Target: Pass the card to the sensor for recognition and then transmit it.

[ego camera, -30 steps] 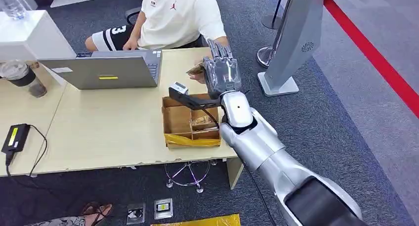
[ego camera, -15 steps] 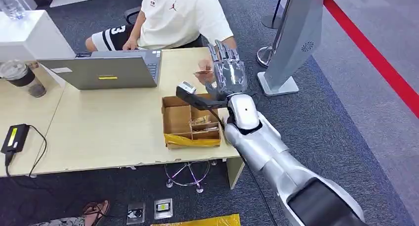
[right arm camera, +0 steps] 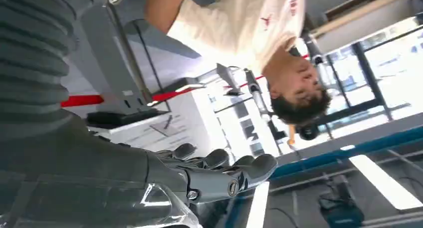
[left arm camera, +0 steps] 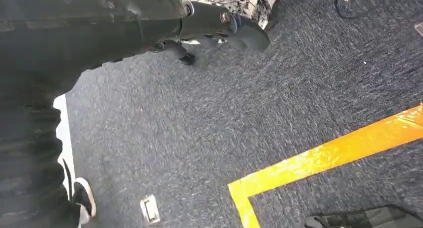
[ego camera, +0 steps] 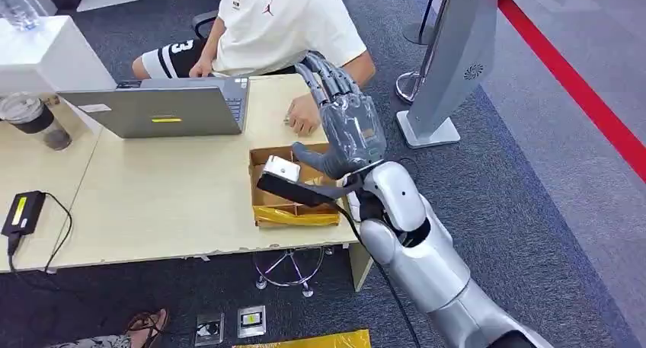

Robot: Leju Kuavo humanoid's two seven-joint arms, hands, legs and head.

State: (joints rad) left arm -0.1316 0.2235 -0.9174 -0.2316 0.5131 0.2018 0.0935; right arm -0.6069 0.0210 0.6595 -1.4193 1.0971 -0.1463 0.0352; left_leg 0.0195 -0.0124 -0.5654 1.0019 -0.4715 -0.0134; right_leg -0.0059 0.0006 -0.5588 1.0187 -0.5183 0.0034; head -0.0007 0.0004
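Wooden desk (ego camera: 175, 196), right hand (ego camera: 346, 123) raised above cardboard box (ego camera: 276, 182), fingers spread, empty

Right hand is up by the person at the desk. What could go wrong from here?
1. The right hand reaches close to the person's hand on the table; any forward sweep could strike it.
2. The wrist camera bracket hangs low over the cardboard box; pulling the arm back might catch its wall and drag it.

laptop (ego camera: 164, 108) left of box (ego camera: 276, 186), on table (ego camera: 152, 203)
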